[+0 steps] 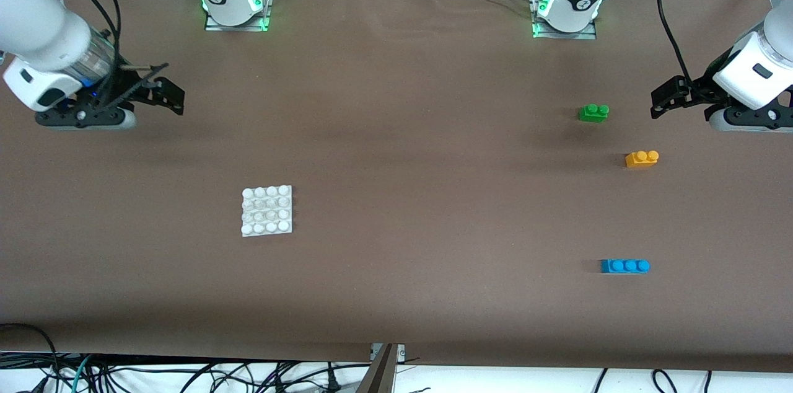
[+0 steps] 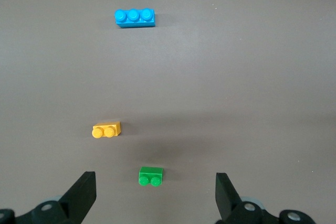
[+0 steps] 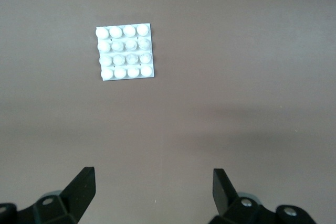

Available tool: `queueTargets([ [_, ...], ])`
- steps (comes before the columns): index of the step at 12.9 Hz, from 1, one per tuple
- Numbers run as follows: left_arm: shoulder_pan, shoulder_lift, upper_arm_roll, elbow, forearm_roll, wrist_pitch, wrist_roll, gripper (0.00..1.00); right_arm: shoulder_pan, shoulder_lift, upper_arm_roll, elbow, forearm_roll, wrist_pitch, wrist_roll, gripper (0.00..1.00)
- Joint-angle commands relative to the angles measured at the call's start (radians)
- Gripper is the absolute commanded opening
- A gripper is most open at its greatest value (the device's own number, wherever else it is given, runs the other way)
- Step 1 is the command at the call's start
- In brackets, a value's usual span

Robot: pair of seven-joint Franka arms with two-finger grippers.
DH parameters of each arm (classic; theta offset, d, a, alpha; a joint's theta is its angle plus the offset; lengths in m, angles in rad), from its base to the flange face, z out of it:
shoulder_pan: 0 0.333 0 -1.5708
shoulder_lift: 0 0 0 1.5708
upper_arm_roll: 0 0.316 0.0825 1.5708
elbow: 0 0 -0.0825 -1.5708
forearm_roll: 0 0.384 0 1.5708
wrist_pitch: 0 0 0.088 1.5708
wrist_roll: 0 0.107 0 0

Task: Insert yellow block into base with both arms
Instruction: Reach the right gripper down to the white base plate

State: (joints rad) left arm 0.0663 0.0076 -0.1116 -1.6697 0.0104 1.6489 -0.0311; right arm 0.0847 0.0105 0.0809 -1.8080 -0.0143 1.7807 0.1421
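Note:
The yellow block (image 1: 642, 158) (image 2: 106, 129) lies on the brown table toward the left arm's end, studs up. The white base (image 1: 266, 211) (image 3: 125, 51) lies flat toward the right arm's end, nearer the front camera than the block. My left gripper (image 1: 672, 97) (image 2: 156, 192) hangs open in the air at the left arm's end of the table, above bare table beside the green brick, holding nothing. My right gripper (image 1: 162, 92) (image 3: 154, 190) hangs open above bare table at the right arm's end, with nothing between its fingers.
A green two-stud brick (image 1: 593, 112) (image 2: 150, 176) sits farther from the front camera than the yellow block. A blue three-stud brick (image 1: 625, 266) (image 2: 135, 17) lies nearer the front camera. Cables hang along the table's front edge (image 1: 186, 374).

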Motion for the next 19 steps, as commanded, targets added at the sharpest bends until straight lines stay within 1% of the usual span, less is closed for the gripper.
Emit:
queueTargets([
  [1,0.004,0.009,0.001,0.021,-0.009,-0.006,0.026,1.0,-0.013,0.003,0.008,-0.138,0.002,0.158,-0.007,0.99],
  [3,0.004,0.008,0.001,0.021,-0.009,-0.006,0.026,1.0,-0.02,0.072,0.008,-0.165,0.002,0.25,-0.016,0.99],
  [6,0.004,0.009,0.001,0.021,-0.009,-0.006,0.026,1.0,-0.02,0.178,0.01,-0.252,0.008,0.516,-0.009,0.99],
  [10,0.004,0.009,0.001,0.021,-0.009,-0.006,0.026,1.0,-0.019,0.342,0.013,-0.232,0.027,0.673,0.036,0.99],
  [13,0.004,0.008,0.001,0.021,-0.01,-0.006,0.026,1.0,-0.016,0.465,0.052,-0.131,0.021,0.678,0.099,0.99],
  [16,0.004,0.009,0.001,0.021,-0.01,-0.006,0.026,1.0,-0.013,0.54,0.059,-0.073,0.014,0.68,0.102,0.99],
  [19,0.004,0.009,0.001,0.021,-0.01,-0.006,0.026,1.0,-0.013,0.615,0.066,0.013,0.008,0.68,0.097,0.99],
])
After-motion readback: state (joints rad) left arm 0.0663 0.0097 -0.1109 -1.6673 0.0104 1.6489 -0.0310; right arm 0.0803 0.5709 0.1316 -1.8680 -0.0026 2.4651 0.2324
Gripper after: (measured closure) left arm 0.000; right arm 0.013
